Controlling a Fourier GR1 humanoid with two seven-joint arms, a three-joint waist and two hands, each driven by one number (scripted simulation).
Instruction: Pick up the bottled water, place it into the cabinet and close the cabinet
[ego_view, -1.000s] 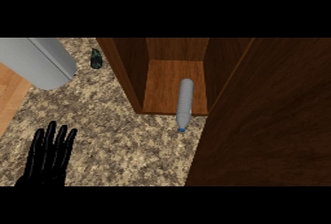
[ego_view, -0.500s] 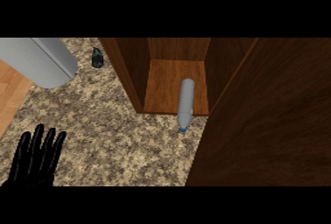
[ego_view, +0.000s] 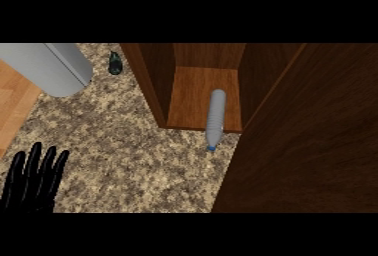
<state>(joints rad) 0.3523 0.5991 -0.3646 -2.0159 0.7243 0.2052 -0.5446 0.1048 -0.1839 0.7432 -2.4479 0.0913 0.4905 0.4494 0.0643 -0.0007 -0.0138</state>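
Note:
The bottled water lies on its side on the wooden floor of the open cabinet, its blue cap end sticking out past the front edge over the granite counter. The cabinet door stands as a large dark wooden panel filling the right side of the head view, its edge close to the bottle. My left hand shows at the lower left, black, fingers straight and pointing up, far from the bottle. The right hand does not show.
A grey cylindrical object lies at the upper left. A small dark object sits on the counter beside the cabinet's left wall. A light wooden surface borders the granite counter at the left.
My left hand has slid down and to the left, toward the view's lower corner. The bottle and the cabinet have stayed where they were.

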